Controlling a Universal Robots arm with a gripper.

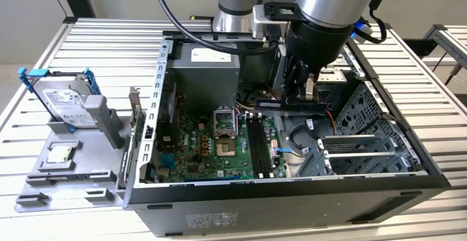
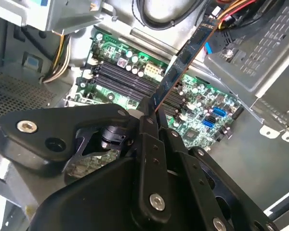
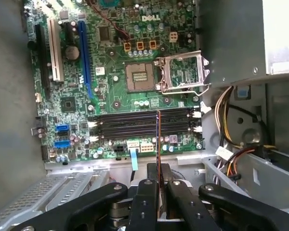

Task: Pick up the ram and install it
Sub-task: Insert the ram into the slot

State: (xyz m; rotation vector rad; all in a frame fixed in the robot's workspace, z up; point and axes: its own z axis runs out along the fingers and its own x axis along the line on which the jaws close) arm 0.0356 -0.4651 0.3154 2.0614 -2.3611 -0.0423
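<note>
Slatted desk [image 1: 87,39] carries the open case [image 1: 292,203]. Clenched on the ram [image 3: 158,139], the claw [image 3: 158,185] holds it beside the slots [image 3: 125,126]. Best, I judge, to line its length up with one slot, kept level

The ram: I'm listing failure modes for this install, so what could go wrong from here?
1. The ram, clamped near its middle by the gripper, seems to lie across the memory slots rather than along them; pressed down so, it would likely not seat.
2. Held near its middle, it could pivot in the grip on contact.
3. In the second wrist view its far end sits near coloured wires and could snag.
</note>
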